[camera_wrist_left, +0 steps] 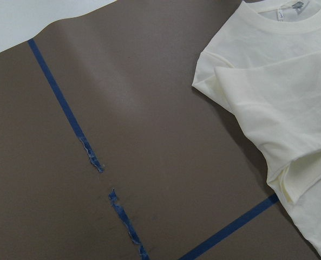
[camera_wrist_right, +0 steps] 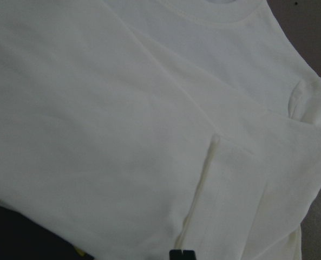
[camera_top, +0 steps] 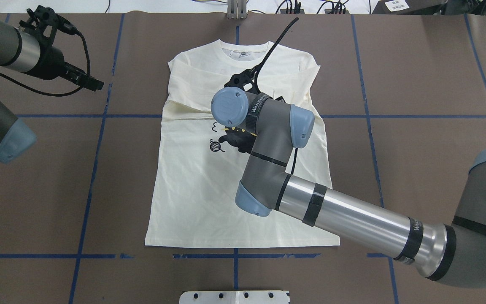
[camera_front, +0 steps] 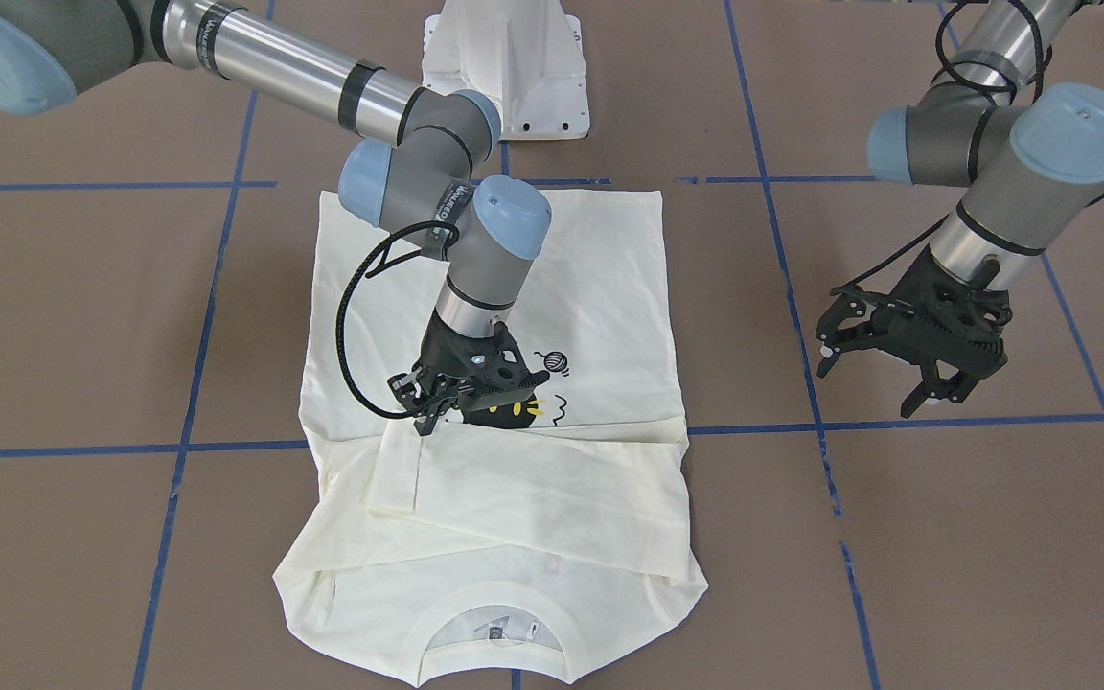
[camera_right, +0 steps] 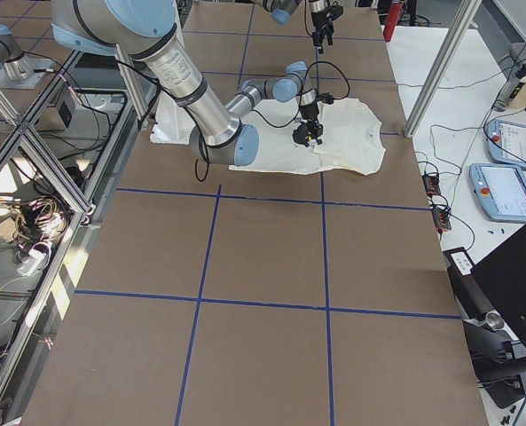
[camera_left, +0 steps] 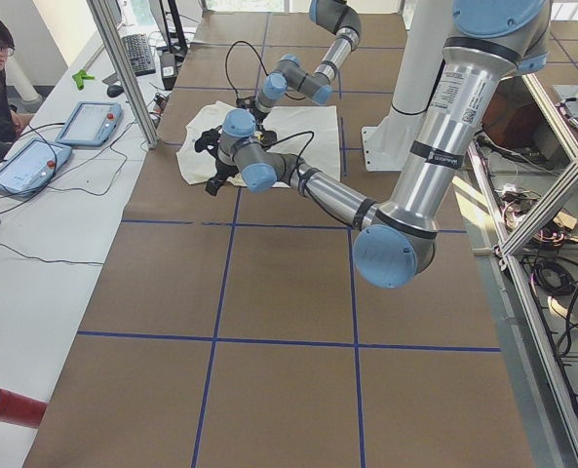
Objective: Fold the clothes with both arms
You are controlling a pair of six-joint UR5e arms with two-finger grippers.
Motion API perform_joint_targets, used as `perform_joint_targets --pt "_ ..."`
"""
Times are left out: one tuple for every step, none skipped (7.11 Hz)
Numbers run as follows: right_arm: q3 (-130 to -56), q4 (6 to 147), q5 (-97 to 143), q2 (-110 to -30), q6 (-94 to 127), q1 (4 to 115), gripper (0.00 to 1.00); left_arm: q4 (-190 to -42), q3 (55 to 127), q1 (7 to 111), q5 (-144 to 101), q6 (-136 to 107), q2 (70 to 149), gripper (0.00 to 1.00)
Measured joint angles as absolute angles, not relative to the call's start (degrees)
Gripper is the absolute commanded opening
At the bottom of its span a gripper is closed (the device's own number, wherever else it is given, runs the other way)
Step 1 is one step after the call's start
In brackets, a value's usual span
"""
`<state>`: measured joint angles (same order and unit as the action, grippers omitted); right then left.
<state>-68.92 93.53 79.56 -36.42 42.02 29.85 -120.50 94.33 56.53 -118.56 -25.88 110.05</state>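
On the shirt [camera_front: 552, 498], spread print-up across the brown table [camera_front: 82, 316], my right gripper [camera_front: 429, 410] sits at the cuff of the folded-over sleeve [camera_front: 397, 474], just beside the cat print [camera_front: 518, 414] (I cannot tell whether its fingers pinch cloth). My left gripper [camera_front: 873, 383] hangs off the shirt's side over bare table, fingers spread apart. The white pedestal base [camera_front: 504, 67] stands just beyond the hem.

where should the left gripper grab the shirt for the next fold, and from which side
Likely the hem corner of the shirt on the side of the open left gripper. That corner lies flat and uncovered at the edge, with bare table beside it, so come in low from the outer side and pinch across the edge.
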Motion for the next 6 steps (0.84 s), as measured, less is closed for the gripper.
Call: perform_joint_targets --pt "-69.53 93.47 79.6 -36.86 42.0 30.12 0.0 -120.5 94.39 56.49 -118.56 -26.08 110.09 1.0" --pt "-71.22 93.42 79.64 -38.39 41.93 30.47 0.0 -120.5 94.44 56.46 -118.56 -26.39 110.14 1.0" --pt "-73.91 93.35 79.68 -41.0 41.81 30.84 0.0 -120.71 94.46 56.45 -118.56 -26.63 110.16 1.0" --pt "-76.83 93.3 79.69 -43.82 41.59 31.13 0.0 -121.16 94.46 56.4 -118.56 -26.79 110.15 1.0" --pt "-79.67 93.27 79.67 -46.43 41.38 31.3 0.0 -121.45 94.45 56.37 -118.56 -26.88 110.14 1.0" --pt "-82.72 93.28 79.69 -49.04 41.28 31.4 0.3 -121.6 94.46 56.35 -118.54 -26.92 110.13 1.0"
